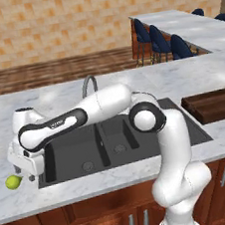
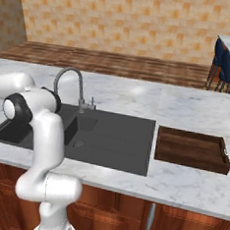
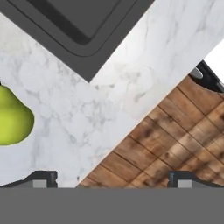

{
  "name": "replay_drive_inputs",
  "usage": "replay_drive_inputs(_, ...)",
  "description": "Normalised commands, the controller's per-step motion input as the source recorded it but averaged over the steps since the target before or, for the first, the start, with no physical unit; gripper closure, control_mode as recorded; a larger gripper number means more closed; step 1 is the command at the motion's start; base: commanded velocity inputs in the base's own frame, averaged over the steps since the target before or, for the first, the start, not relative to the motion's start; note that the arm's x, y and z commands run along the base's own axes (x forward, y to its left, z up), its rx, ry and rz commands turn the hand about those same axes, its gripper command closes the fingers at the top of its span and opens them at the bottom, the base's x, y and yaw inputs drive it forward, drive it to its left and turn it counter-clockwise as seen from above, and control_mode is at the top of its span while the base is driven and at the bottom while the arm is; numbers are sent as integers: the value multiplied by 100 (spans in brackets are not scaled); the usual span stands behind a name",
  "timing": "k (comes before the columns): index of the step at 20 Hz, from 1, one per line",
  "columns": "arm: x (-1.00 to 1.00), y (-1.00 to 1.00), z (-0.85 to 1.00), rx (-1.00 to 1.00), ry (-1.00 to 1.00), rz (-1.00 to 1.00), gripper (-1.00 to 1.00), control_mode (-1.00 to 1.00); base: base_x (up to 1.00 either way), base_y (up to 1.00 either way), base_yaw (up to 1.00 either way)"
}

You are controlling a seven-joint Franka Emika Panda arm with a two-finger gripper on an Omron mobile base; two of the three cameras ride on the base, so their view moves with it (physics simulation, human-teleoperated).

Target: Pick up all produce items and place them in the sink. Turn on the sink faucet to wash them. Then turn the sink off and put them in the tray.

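The produce item, a small yellow-green pear (image 1: 13, 182), lies on the marble counter left of the sink (image 1: 139, 148), close to the counter's front edge. My gripper (image 1: 25, 174) hangs just above and to the right of it, pointing down. In the hand view the fruit (image 3: 13, 116) sits at the left edge, outside the wide gap between my fingertips (image 3: 42, 179), and the gripper (image 3: 113, 179) is open and holds nothing. The faucet (image 1: 88, 84) stands behind the sink with no water running. The brown wooden tray (image 1: 214, 105) rests right of the sink (image 2: 128, 155).
The counter's front edge (image 3: 131, 118) runs diagonally under my hand, with wooden floor (image 3: 175, 140) beyond it. A second counter with blue chairs (image 1: 160, 40) stands at the back right. The faucet (image 2: 70, 79) and tray (image 2: 192, 149) are off to my right.
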Motion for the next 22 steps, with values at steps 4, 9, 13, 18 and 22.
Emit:
replay_drive_inputs(4, 35, 21, -29, -1, 0, 2, -100, -100, 0, 0, 0)
replay_drive_inputs(9, 28, 19, -34, 0, 0, 6, -100, -100, 0, 0, 0)
replay_drive_inputs(13, 38, 15, -40, 0, 0, 7, -100, -100, 0, 0, 0)
replay_drive_inputs(18, 42, 20, -30, 0, 0, 5, -100, -100, 0, 0, 0)
replay_drive_inputs(22, 32, 35, -31, 0, 0, 1, -100, -100, 0, 0, 0)
